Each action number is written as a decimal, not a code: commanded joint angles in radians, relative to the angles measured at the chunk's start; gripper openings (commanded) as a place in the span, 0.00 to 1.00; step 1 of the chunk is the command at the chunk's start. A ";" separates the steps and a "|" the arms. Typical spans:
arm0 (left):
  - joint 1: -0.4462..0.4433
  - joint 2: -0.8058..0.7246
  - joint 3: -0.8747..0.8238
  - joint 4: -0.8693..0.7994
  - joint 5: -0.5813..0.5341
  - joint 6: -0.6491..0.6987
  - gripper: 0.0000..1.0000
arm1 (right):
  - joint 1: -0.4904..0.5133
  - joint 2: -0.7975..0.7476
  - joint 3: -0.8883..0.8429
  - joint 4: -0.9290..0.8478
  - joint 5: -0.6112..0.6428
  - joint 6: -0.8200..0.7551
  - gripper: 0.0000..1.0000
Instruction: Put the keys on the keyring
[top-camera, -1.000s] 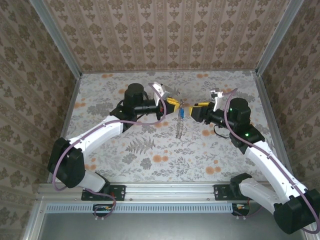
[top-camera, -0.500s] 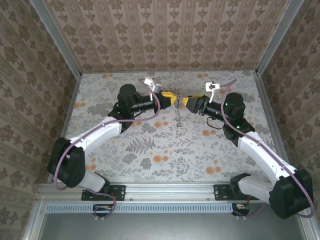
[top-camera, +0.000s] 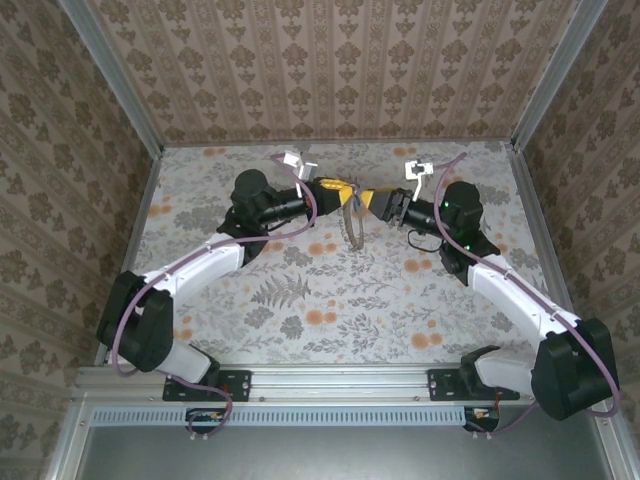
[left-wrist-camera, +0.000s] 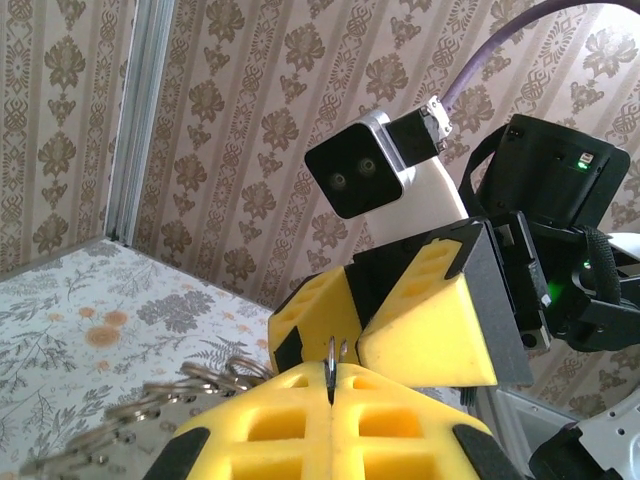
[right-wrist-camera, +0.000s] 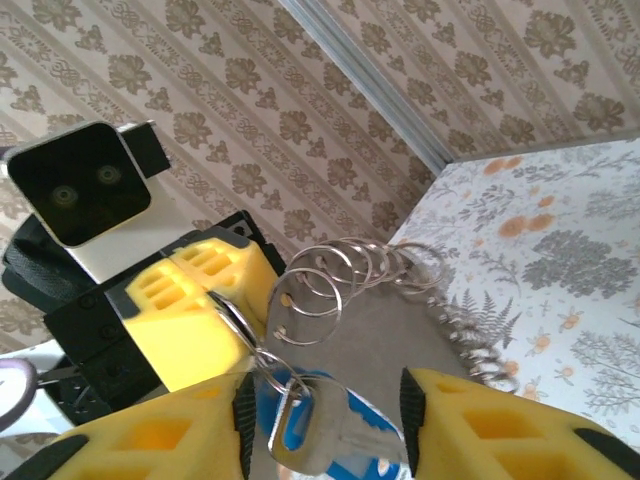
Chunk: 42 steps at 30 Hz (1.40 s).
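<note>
Close against the left gripper (top-camera: 346, 194), clamped on the thin brownish-silver metal loop keyring (right-wrist-camera: 312, 290), the right gripper (top-camera: 369, 199) has arrived. The blue-headed silvery keys (right-wrist-camera: 325, 440) sit between its jaws, perhaps gripped, so threading looks near.

My left fingers (top-camera: 330, 188) and right fingers (top-camera: 380, 201) stand almost tip to tip, raised over the far worktop (top-camera: 300, 290), with no room to pass between them. The keyring (top-camera: 350, 228) dangles just below, barring that way. The keys (right-wrist-camera: 330, 440) fill my right fingers' gap. The near worktop lies open; the back wall (top-camera: 330, 70) stands close behind.

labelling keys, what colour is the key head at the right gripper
Key head: bright blue, clearest in right wrist view.
</note>
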 joint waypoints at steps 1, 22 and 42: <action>0.006 0.010 0.015 0.074 0.031 -0.025 0.00 | -0.004 0.020 0.040 0.083 -0.050 0.029 0.43; 0.024 0.019 0.019 0.088 0.013 -0.043 0.00 | -0.004 0.016 0.000 0.101 -0.100 0.041 0.01; 0.025 0.028 0.013 0.132 -0.017 -0.072 0.00 | 0.014 0.002 0.006 -0.021 -0.065 -0.016 0.31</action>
